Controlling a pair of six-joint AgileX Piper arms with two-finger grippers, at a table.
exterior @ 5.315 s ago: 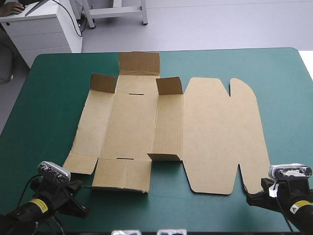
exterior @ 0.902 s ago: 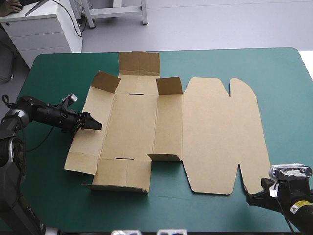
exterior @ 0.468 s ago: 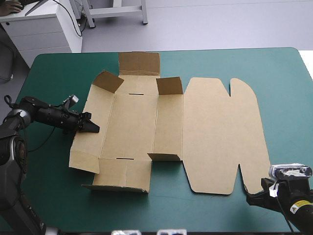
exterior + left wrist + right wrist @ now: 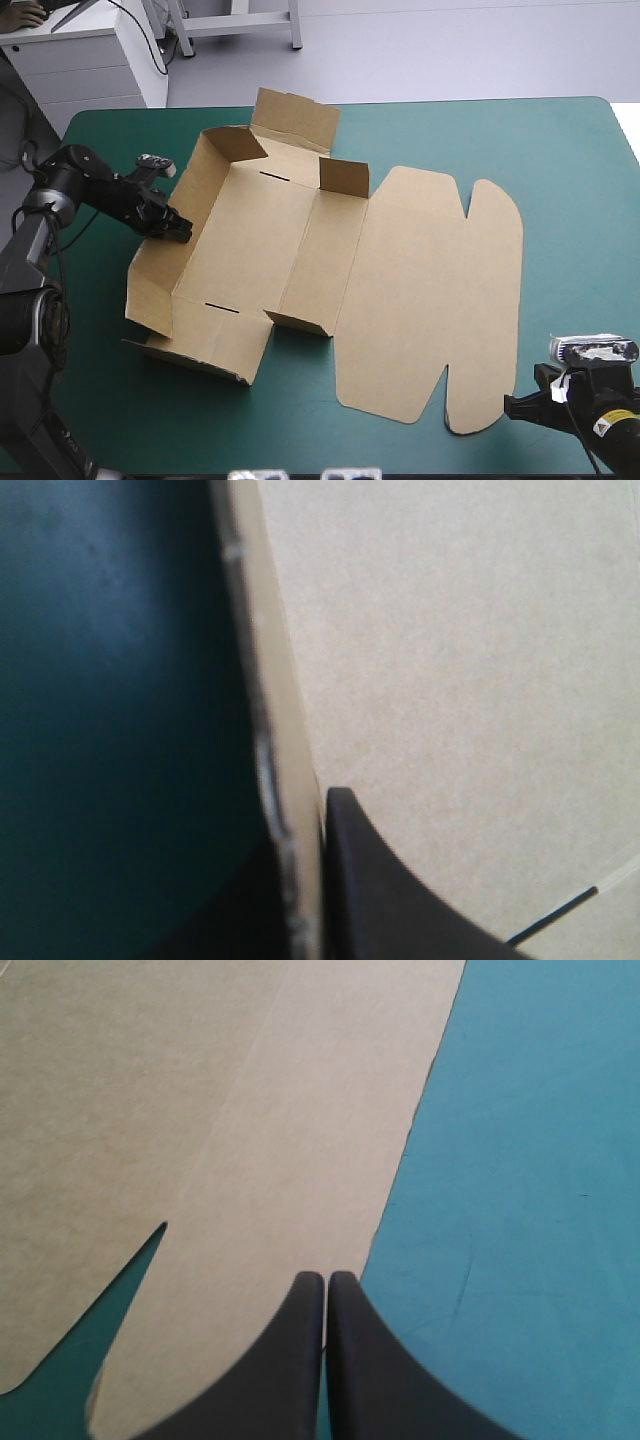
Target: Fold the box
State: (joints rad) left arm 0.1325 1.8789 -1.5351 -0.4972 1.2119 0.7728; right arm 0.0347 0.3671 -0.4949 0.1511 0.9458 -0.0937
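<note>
**Left gripper is holding the box's left wall raised; right gripper is idling at the near right corner**

The high view is showing the box lying left of the table's middle, turned askew to the table's edges. Its left wall is standing up, and the left gripper is clamping that wall's top edge. A flap at the far end is also standing, and two small flaps are rising beside the base. The lid is lying flat towards the right. The right gripper is sitting at the near right corner, just beside the lid's near right tab; whether it is touching the board cannot be told here.

The left wrist view is giving what the high view cannot: the wall's thin edge is running between the two black fingers, which are pressed onto it, with brown board on one side and teal-green cover on the other. A dark slit is showing in the board beside the finger.

The right wrist view is showing that gripper's jaws pressed together in one pointed arch with nothing between them. The lid's notched near tab is lying just ahead of and beneath them.

The table is wearing its teal-green cover smoothly. Beyond its far left corner a white cabinet is standing on a grey floor.
</note>
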